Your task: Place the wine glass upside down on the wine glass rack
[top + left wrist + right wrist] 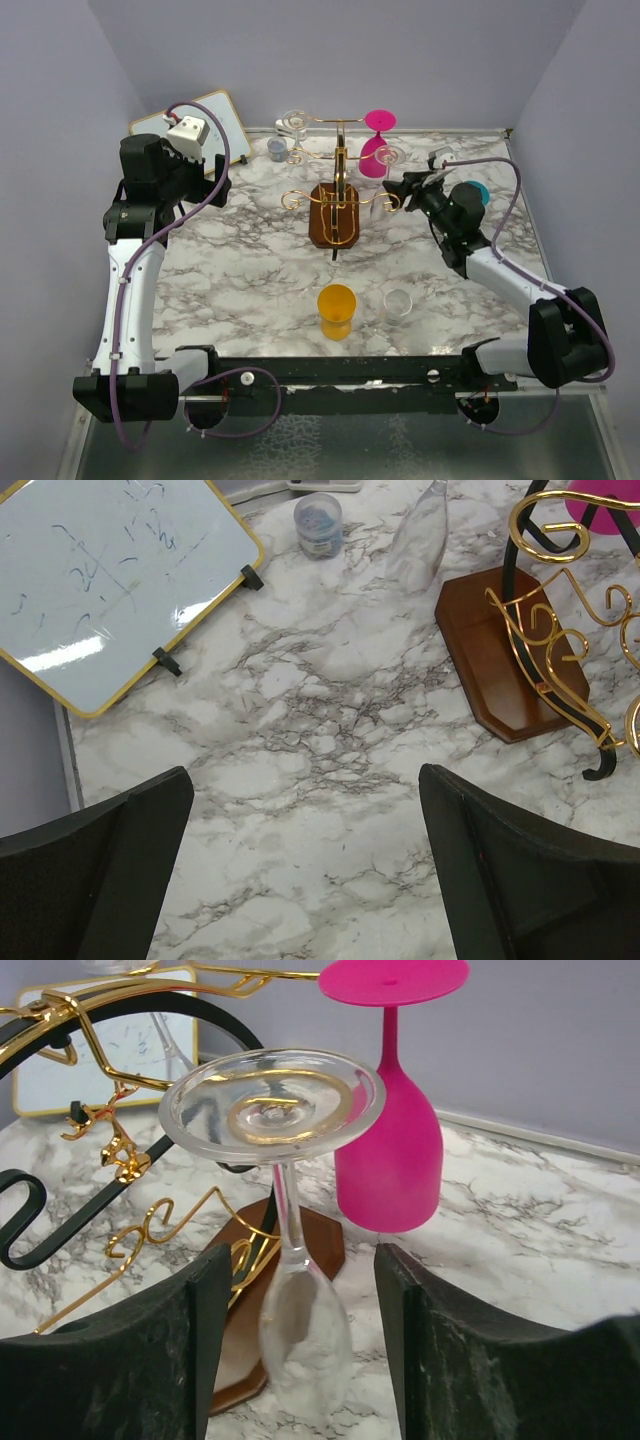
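Glass (300,1335) hangs upside down on the rack (341,165), its foot resting on a gold scroll arm, just beside a pink glass (390,1160). The rack stands toward the far edge of the table (250,270). Right gripper (302,1260) is spread, fingers either side of the bowl without pinching it. Left gripper (305,780) is spread wide and empty near the far left corner, by the whiteboard (110,580).

Marble-patterned table (240,280) is enclosed on three sides by plain lavender walls (430,60); even diffuse light is cast, no hard shadows; textured grey surface (350,450) is seen below near edge
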Available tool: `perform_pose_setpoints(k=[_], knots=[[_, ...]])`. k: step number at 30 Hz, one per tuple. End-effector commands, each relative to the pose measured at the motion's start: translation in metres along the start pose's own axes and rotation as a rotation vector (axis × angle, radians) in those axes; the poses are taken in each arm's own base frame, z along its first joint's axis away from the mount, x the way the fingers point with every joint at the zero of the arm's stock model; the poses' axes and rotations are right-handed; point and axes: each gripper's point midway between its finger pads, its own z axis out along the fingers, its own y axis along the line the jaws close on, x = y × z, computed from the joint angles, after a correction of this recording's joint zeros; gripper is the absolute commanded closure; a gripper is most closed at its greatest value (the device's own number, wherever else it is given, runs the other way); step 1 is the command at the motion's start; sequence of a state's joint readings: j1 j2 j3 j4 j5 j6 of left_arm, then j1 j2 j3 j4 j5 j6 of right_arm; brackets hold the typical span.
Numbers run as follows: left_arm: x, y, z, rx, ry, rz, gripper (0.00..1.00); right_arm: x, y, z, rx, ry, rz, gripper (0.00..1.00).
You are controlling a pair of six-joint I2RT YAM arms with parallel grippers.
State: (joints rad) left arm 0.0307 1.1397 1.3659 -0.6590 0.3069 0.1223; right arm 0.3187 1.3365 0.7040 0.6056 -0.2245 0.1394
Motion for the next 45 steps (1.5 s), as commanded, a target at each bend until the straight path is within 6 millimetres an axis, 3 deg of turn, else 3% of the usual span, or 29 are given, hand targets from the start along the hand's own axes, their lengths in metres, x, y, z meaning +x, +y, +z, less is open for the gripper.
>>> perform_pose_setpoints(k=[1,6,8,9,14,18,21,23,26,33,38,45], knots=[[-0.009,-0.005,-0.004,0.021,-0.04,0.002,0.01,0.002,-0.031,-0.014,0.191,0.046,-0.031,0.39],[-0.008,-0.005,-0.002,0.024,-0.031,-0.005,0.01,-0.003,-0.045,-0.031,0.301,0.094,-0.009,0.37],[-0.005,-0.005,0.0,0.028,-0.025,-0.009,0.01,-0.011,-0.052,-0.041,0.358,0.09,-0.007,0.2],[-0.005,-0.006,0.0,0.032,-0.024,-0.012,0.01,-0.014,-0.056,-0.045,0.383,0.092,-0.01,0.17],[-0.004,-0.007,0.001,0.04,-0.023,-0.02,0.01,-0.027,-0.068,-0.068,0.498,0.103,0.009,0.17],[-0.005,-0.007,-0.001,0.035,-0.023,-0.015,0.01,-0.058,-0.058,-0.08,0.472,0.045,0.026,0.17],[-0.007,-0.008,-0.002,0.038,-0.027,-0.012,0.01,-0.07,-0.062,-0.085,0.521,0.085,0.044,0.18],[-0.009,-0.008,-0.003,0.036,-0.032,-0.011,0.01,-0.065,-0.075,-0.088,0.609,0.163,0.067,0.27],[-0.011,-0.009,-0.003,0.033,-0.037,-0.005,0.01,-0.051,-0.11,-0.096,0.721,0.271,0.135,0.45],[-0.013,-0.019,-0.002,0.06,-0.033,-0.002,0.01,-0.038,-0.16,-0.117,0.85,0.327,0.221,0.54],[-0.017,-0.029,0.0,0.105,-0.028,-0.001,0.01,0.001,-0.17,-0.133,0.912,0.424,0.278,0.66],[-0.019,-0.051,0.004,0.193,-0.007,0.023,0.01,0.025,-0.184,-0.167,1.016,0.46,0.271,0.69]])
